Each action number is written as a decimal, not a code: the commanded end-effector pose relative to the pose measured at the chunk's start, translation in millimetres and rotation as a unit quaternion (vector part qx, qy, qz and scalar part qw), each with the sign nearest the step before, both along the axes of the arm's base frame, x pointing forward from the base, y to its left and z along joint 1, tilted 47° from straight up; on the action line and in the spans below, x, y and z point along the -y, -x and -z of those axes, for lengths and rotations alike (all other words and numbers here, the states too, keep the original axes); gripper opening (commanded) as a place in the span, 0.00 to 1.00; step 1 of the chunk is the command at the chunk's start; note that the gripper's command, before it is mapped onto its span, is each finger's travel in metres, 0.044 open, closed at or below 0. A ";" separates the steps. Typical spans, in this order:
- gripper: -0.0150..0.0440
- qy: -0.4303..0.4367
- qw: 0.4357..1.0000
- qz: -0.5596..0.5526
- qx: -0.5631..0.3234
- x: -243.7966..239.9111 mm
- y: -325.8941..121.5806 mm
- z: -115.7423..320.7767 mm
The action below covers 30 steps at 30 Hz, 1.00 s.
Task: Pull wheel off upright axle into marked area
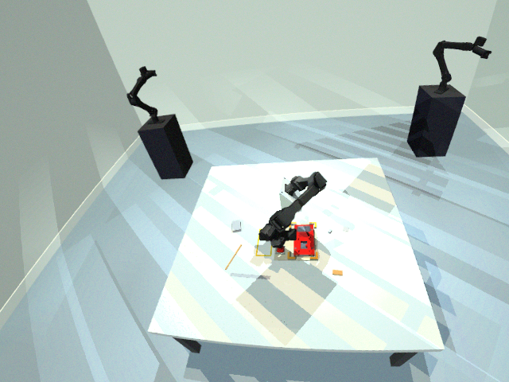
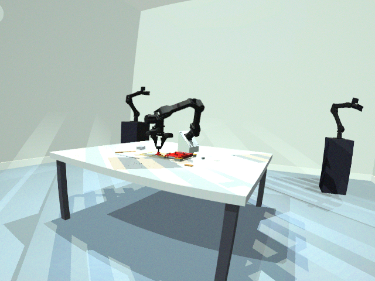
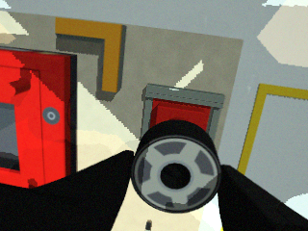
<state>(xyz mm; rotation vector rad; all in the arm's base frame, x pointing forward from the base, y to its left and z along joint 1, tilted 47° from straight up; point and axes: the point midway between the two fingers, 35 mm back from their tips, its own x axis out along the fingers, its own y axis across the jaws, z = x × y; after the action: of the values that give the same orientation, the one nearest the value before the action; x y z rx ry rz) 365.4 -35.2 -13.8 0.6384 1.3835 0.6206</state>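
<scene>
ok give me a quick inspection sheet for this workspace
surface: white table under patchy light
job's things: wheel in the gripper; yellow-outlined area beside it; red fixture
clutter: thin stick, grey block, orange piece
grippers: gripper shut on the wheel, low over the table
cables: nothing seen
surroundings: two dark pedestals carrying small arms; pale walls
</scene>
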 end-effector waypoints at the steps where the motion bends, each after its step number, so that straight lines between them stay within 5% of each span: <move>1: 0.25 0.002 1.000 0.004 0.003 5.7 0.5 -5.4; 30: 0.25 0.003 1.000 0.005 0.003 28.0 4.3 -26.0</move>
<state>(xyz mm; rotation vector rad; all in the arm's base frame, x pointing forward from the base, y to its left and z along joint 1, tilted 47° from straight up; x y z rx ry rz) 361.5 -50.3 0.9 0.6460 1.3874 0.6170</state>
